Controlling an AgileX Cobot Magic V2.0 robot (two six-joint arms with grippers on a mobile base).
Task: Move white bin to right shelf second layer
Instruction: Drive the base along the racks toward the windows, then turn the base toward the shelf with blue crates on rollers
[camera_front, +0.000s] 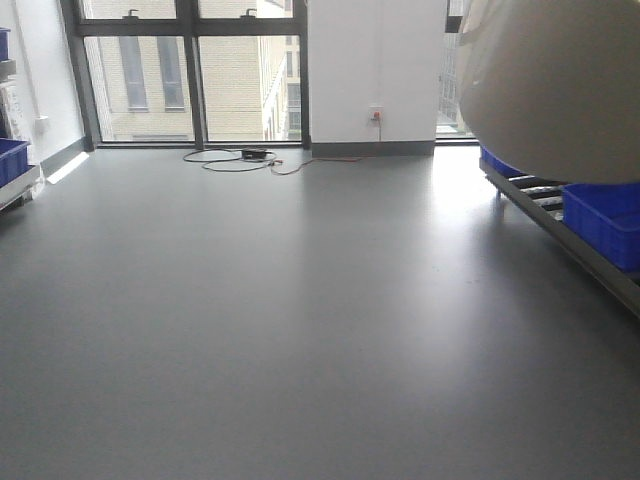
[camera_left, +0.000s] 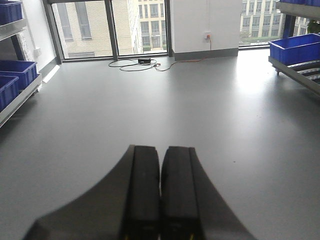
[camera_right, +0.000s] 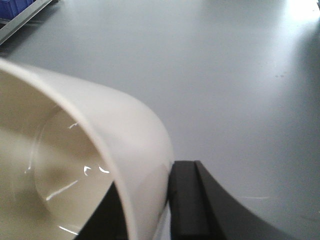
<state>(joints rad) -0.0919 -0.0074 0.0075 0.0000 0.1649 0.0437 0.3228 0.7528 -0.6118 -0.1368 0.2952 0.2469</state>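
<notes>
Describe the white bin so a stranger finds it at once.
On the room's right side, a steel roller rack holds blue crates. Above it, near the front camera, the white bin is held in the air, its wall pinched by the right gripper. Unlike the boxy crates, it is glossy, cream-white and rounded.

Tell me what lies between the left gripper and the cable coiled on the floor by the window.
Only bare grey floor, as the left wrist view shows: nothing sits between the left gripper and the cable.
</notes>
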